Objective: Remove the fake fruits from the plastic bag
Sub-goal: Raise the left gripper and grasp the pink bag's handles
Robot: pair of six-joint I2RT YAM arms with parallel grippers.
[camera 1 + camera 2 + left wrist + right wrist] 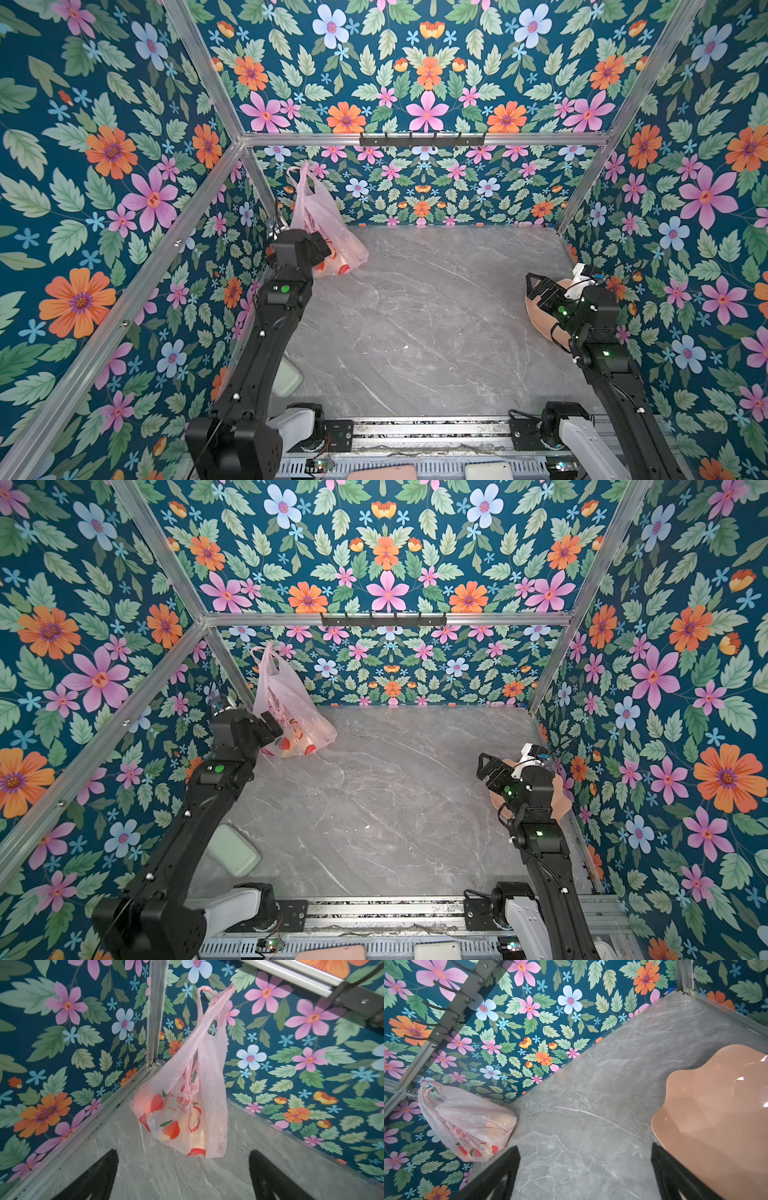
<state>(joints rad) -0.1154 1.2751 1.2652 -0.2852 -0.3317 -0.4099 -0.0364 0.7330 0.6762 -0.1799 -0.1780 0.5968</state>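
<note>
Your bag (pixel 187 1105) sits on the table (pixel 436 324) in the far left corner, right against the corner post and the walls. It is pink and crinkled, with its two handles standing up and leaning on the far wall; in both top views they rise well above the bag's body (pixel 332 237). The fruits (pixel 141 1102) are all inside it. Through the film you can make out only blurred orange and pale cream shapes low in the bag, mixed with the printed red pictures, so you cannot tell which fruit is which.

Your left gripper (pixel 184 1153) hangs just near of the bag and faces it. Its jaws stand wide with nothing between them, and both dark fingers (pixel 91 1176) are clear of the film. From the top views you cannot tell whether the arm's wrist brushes the bag, since it covers the bag's near left side.

Your right gripper (pixel 584 1147) is on the right side, well apart from the bag, above the left edge of the plate (pixel 716 1105). Its jaws are also spread wide and carry nothing. The plate, peach with a scalloped rim, lies at the right wall.

A pale green block (pixel 235 850) lies at the near left, partly under your left arm.
</note>
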